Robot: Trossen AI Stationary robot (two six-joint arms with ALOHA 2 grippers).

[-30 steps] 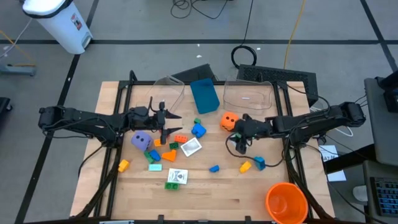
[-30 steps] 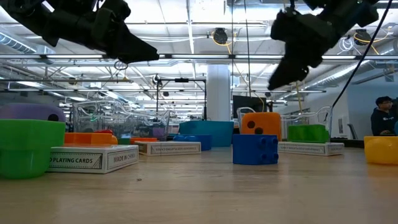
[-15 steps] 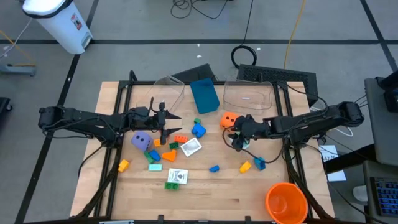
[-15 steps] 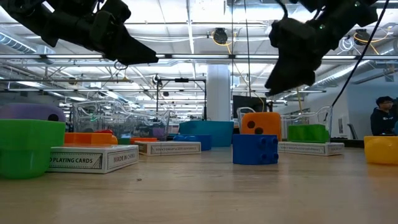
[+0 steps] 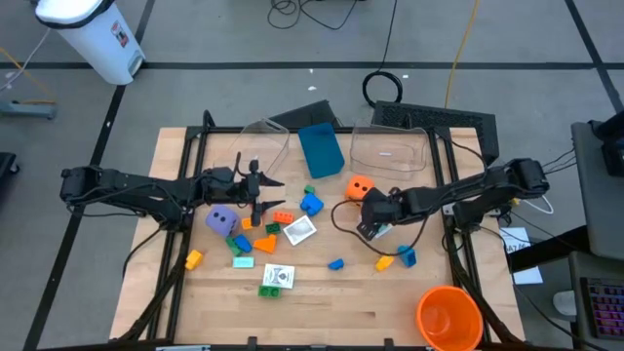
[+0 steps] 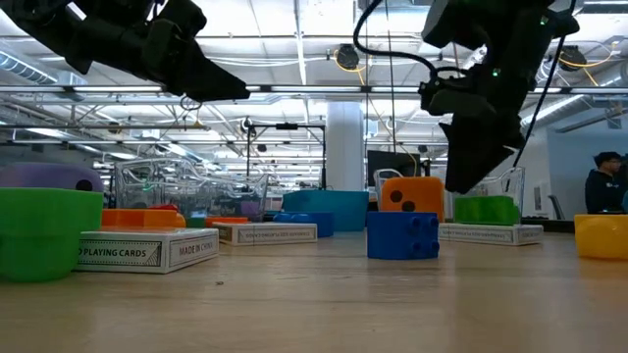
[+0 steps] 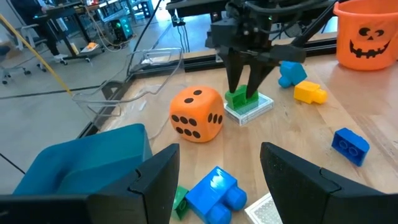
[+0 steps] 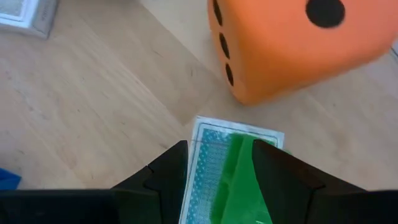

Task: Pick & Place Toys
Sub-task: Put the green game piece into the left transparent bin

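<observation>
The toys lie scattered over the wooden table: an orange die (image 5: 359,187), a purple die (image 5: 221,220), a blue brick (image 5: 311,204), picture cards (image 5: 299,230) and small bricks. My right gripper (image 7: 244,93) points steeply down, open. Its fingers stand on either side of a green brick (image 7: 239,101), which sits on a white card (image 7: 252,109) beside the orange die (image 7: 196,115). My left gripper (image 5: 273,195) hovers open above the bricks near the purple die, with nothing between its fingers. My right gripper's fingers straddle the top of the green brick (image 8: 242,180) from above, one finger (image 8: 292,186) close beside it. Whether they touch it I cannot tell. The brick rests on the card (image 8: 208,155).
Two clear tubs (image 5: 261,146) (image 5: 388,148) and a blue box (image 5: 321,149) stand at the far side. A big orange cup (image 5: 448,317) stands at the near right corner. A yellow brick (image 5: 384,261) and a blue brick (image 5: 406,256) lie just nearer than the right gripper.
My right gripper has sunk toward the table, tipped from a shallow slant to pointing steeply down, and rolled about its wrist. It has come down over the green brick on the card. The gap between its fingers looks unchanged.
</observation>
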